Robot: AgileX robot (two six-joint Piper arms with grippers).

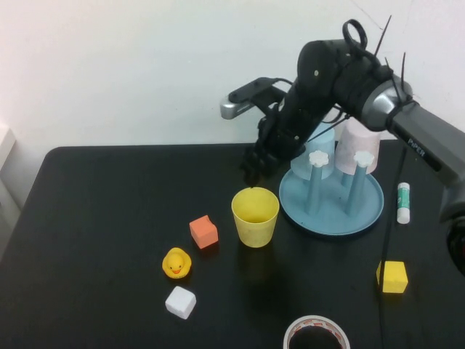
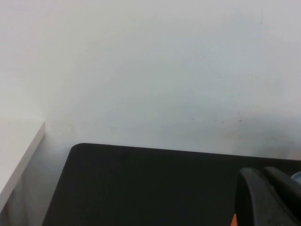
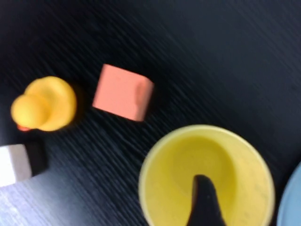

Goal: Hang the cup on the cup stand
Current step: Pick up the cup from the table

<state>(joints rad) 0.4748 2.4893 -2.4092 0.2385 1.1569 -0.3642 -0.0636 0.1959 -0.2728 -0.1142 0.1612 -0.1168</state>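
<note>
The yellow cup (image 1: 255, 216) stands upright and empty on the black table, just left of the cup stand (image 1: 330, 222), a round light-blue tray with white-capped pegs. My right gripper (image 1: 253, 171) hangs directly over the cup's far rim, open. In the right wrist view one black finger (image 3: 202, 188) reaches over the cup's mouth (image 3: 178, 160); the other finger is out of frame, and the stand's edge (image 3: 292, 202) shows beside the cup. My left gripper (image 2: 263, 172) is shut on nothing, parked facing the far wall, and does not show in the high view.
A pale blue cup (image 1: 320, 142) and a pink cup (image 1: 360, 145) sit inverted on the stand's far pegs. An orange cube (image 1: 204, 232), rubber duck (image 1: 176, 263) and white cube (image 1: 180, 302) lie left of the yellow cup. A yellow cube (image 1: 392, 276), glue stick (image 1: 404, 202) and tape roll (image 1: 316, 333) lie right and front.
</note>
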